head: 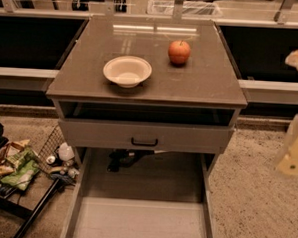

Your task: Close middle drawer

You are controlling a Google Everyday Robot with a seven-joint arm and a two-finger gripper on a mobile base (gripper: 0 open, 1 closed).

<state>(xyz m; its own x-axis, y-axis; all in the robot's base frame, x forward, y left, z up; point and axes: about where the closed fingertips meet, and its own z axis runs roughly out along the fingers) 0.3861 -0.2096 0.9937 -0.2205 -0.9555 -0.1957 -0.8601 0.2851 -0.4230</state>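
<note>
While the middle drawer (141, 223) stands pulled far out toward the camera, beneath the upper drawer front (188, 138), the gripper (292, 148) hangs at the right edge — well apart from it — wide open.

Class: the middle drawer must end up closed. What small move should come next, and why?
Probably bring the gripper, which is in view, down toward the front end of the grey-brown middle drawer: its long shallow tray stands pulled far out toward the camera, and the gripper shows as a pale shape at the right edge.
</note>
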